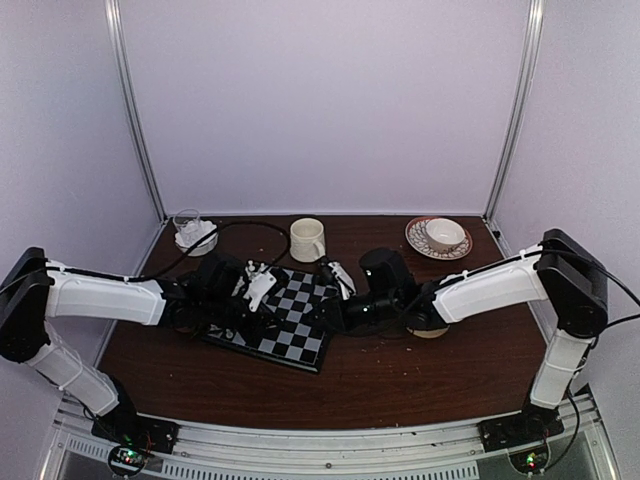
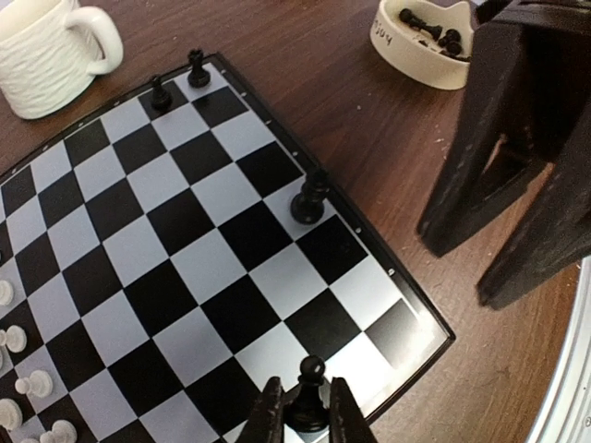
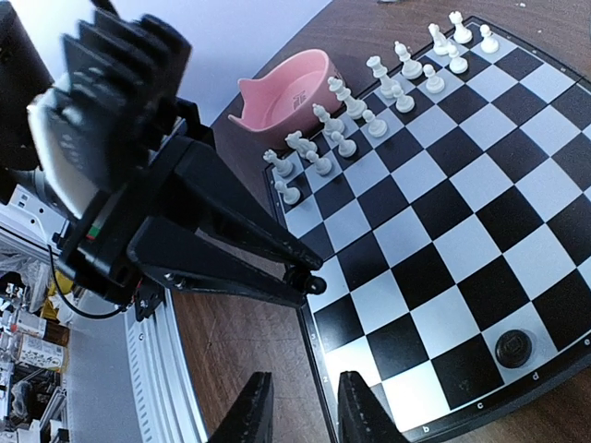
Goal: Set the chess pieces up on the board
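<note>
So your left gripper [image 2: 307, 413] is pinched down on a black pawn [image 2: 312, 386], right over an edge square of the board [image 2: 212, 240]. I can't tell from these views whether the pawn's base is actually sitting on the square or just off it. Your right gripper [image 3: 305, 413] hangs over the rim of the board near a corner, fingers spread a bit with nothing between them. Elsewhere on the board, another black piece [image 2: 309, 198] stands upright on the edge row a few squares along from that corner. Two black pieces [image 2: 197, 67] stand side by side at the next corner of that edge. The white pieces [image 3: 377, 72] are lined up in two rows along the opposite side of the board, all upright as far as I can see. Off the board, on the table [image 2: 369, 157], there's a white bowl [image 2: 416, 66] with spare black pieces [image 2: 448, 39] in it, out past the black side. A pale mug [image 2: 42, 55] sits just beyond the corner with the two black ones. A pink bowl [image 3: 300, 85] sits just beside the white rows, outside the rim.
</note>
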